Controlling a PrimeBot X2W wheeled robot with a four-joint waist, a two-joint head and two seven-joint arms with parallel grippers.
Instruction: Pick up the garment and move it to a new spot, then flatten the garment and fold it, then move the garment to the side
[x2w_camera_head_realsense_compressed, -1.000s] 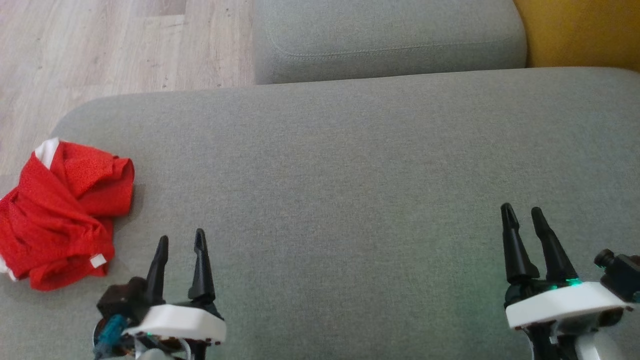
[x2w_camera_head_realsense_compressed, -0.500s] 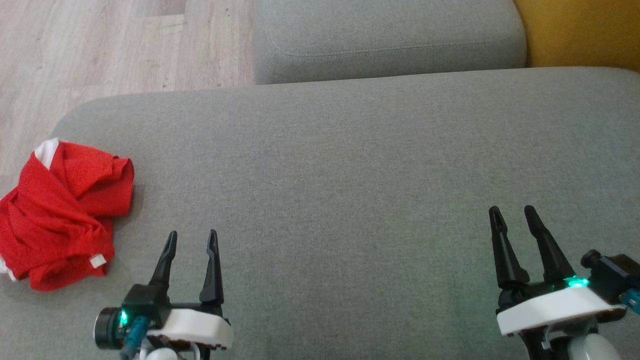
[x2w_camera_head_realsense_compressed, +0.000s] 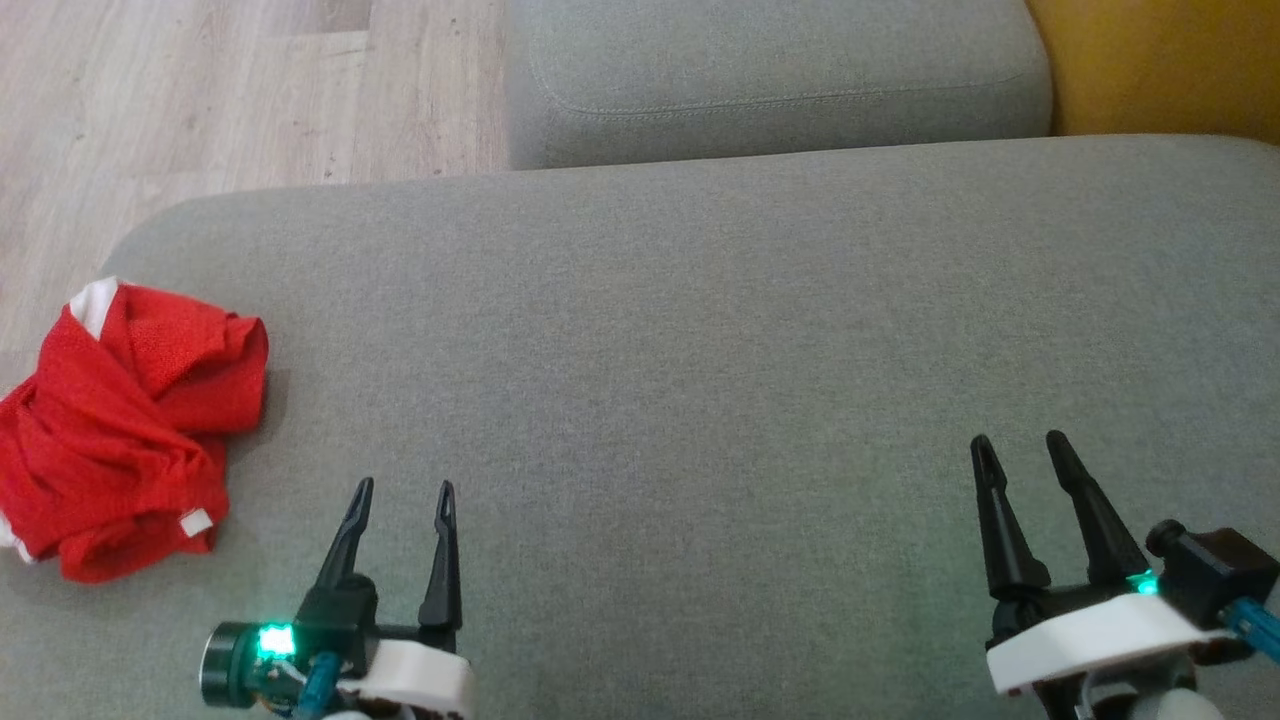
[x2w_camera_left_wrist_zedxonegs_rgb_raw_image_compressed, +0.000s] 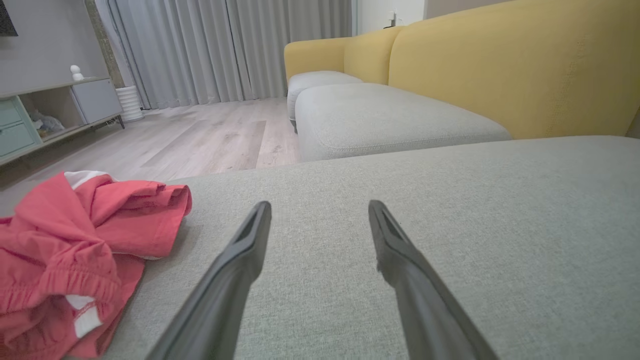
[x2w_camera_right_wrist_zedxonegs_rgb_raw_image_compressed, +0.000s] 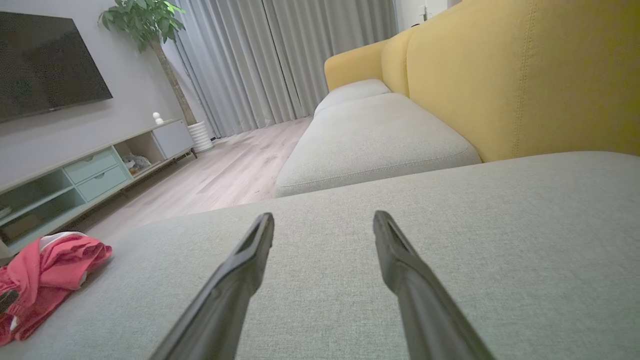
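Your left tool (x2w_camera_head_realsense_compressed: 405, 486) and right tool (x2w_camera_head_realsense_compressed: 1018, 440) have both drawn back; each stands parted, empty, over the sofa seat (x2w_camera_head_realsense_compressed: 700, 350), the crumpled garment (x2w_camera_head_realsense_compressed: 120, 430) untouched.

Soft, even daylight, fairly bright, no glare on the cushion (x2w_camera_head_realsense_compressed: 700, 350). Faint shadow just right of the garment (x2w_camera_head_realsense_compressed: 130, 430). Head view slightly soft and grainy. Green lamp (x2w_camera_head_realsense_compressed: 275, 640) on the left gripper (x2w_camera_head_realsense_compressed: 405, 485) blooms a little. Wrist views: fingers (x2w_camera_left_wrist_zedxonegs_rgb_raw_image_compressed: 235, 270) blurred up close, room sharper, mild wide-angle bending at the edges.
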